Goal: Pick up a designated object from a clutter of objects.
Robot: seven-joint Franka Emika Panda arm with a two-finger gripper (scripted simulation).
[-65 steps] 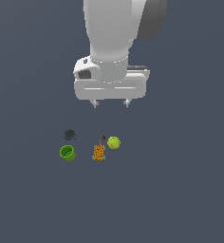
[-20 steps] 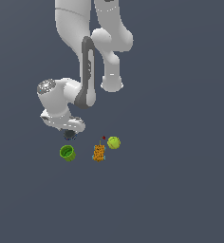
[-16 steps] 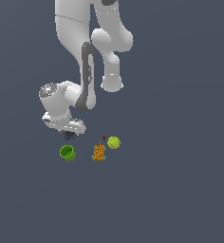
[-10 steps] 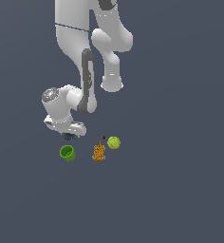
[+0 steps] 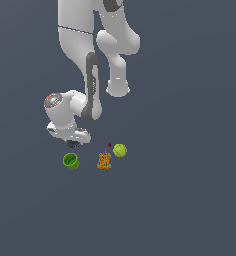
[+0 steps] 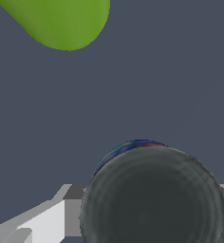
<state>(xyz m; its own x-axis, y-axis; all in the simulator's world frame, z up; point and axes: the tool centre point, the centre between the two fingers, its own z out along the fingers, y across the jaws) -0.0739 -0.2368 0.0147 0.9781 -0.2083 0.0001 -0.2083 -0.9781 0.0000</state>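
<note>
The designated object, a short round can (image 6: 154, 190) with a dark grey top and a blue-red side band, fills the near part of the wrist view. My gripper (image 6: 154, 218) is down around it, with a finger (image 6: 73, 209) on one side and a sliver of the other at the frame's edge. The jaws look open and I see no clear squeeze. In the exterior view the gripper (image 5: 74, 143) hangs low over the clutter's left end, and the hand hides nearly all of the can (image 5: 73, 144).
A bright green cup (image 5: 70, 161) sits just in front of the gripper and also shows in the wrist view (image 6: 61, 21). To the exterior view's right are an orange-yellow patterned box (image 5: 104, 160), a yellow-green ball (image 5: 120, 150) and a tiny dark red dot (image 5: 109, 145).
The arm swung from high above the middle to the exterior view's left and sank over the can. In the last second the hand dropped a little lower.
</note>
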